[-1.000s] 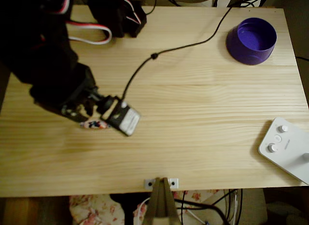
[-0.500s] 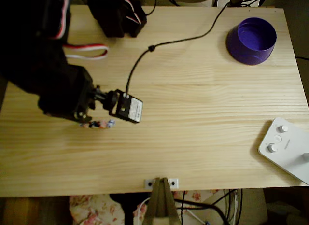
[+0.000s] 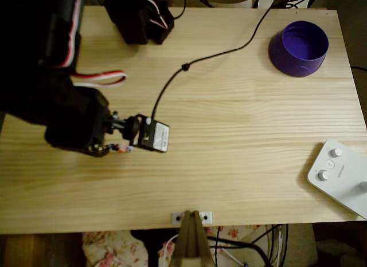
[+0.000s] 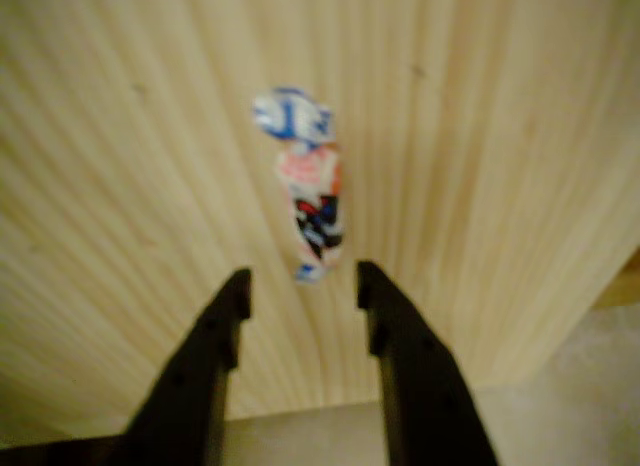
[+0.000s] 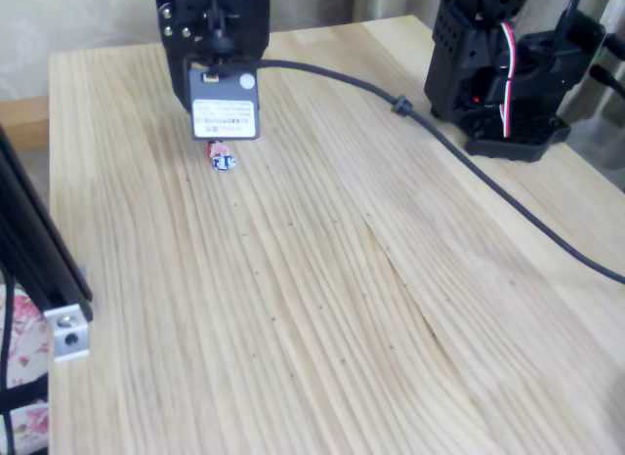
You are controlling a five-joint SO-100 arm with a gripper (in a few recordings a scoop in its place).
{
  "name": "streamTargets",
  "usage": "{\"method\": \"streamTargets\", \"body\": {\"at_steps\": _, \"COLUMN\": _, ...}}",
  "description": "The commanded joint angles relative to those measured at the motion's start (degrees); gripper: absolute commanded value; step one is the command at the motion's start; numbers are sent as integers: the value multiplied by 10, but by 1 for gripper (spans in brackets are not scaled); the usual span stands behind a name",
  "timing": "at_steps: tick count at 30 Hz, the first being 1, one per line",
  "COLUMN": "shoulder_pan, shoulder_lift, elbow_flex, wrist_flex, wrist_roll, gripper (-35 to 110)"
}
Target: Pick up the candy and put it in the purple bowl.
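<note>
Where the pale pine bench [image 3: 241,135] runs out at its near edge, a flowered cloth [image 3: 109,250] shows below, and the light over the whole room is warm and dim. At the far right corner in the overhead view stands the purple bowl [image 3: 299,48], well apart from the arm; a white device with round knobs [image 3: 338,175] lies at the right edge, and a black cable [image 3: 212,52] trails across the boards to the camera block [image 3: 152,136] on the wrist.

Compared with a second ago, the arm has come down a little, the camera block has turned squarer to the boards, and less of the candy [image 4: 305,191] shows beside it; the sweet itself lies in much the same spot.

From the wrist, the fingers [image 4: 300,286] stand apart with a moderate gap and hold nothing. The candy lies lengthwise on the wood just ahead of them, in line with the gap, its near twisted end about level with the tips, its blue-and-white end pointing away. Whether the tips touch the wood, I cannot tell.
</note>
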Motion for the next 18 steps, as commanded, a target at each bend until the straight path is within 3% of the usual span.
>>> {"method": "streamTargets", "body": {"at_steps": 1, "shoulder_pan": 3, "shoulder_lift": 4, "elbow_flex": -51, "wrist_flex": 8, "wrist_roll": -2, "gripper": 15}}
{"method": "streamTargets", "body": {"at_steps": 18, "shoulder_pan": -5, "shoulder_lift": -34, "elbow_flex": -51, "wrist_flex": -25, "wrist_roll": 31, "gripper": 17}}
